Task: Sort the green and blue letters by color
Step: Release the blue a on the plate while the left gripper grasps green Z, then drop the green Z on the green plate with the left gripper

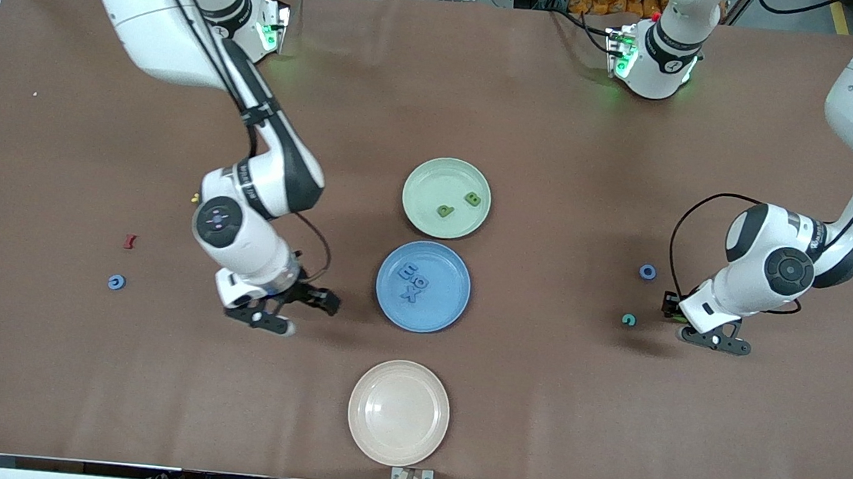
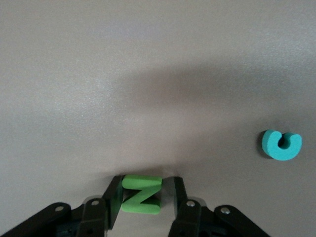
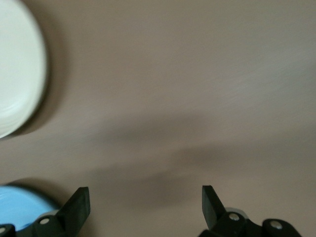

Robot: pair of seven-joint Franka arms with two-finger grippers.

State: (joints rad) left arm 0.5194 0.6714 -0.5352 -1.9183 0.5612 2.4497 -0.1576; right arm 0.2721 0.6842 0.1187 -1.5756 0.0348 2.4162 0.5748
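Brown cloth covers the table (image 1: 536, 403). Near the front edge stands a cream plate (image 1: 398, 412), then a blue plate (image 1: 423, 286) with blue letters (image 1: 414, 279), then a green plate (image 1: 446, 197) with two green letters (image 1: 458, 204). To lift cleanly, the left gripper (image 2: 142, 197) should probably close squarely on the green letter Z (image 2: 141, 194) between its narrowing fingers. The right gripper (image 3: 145, 202) hangs wide and empty beside the blue plate.

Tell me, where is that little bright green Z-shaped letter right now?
The green Z sits on the table between the left gripper fingers, toward the left arm's end, beside the teal letter.
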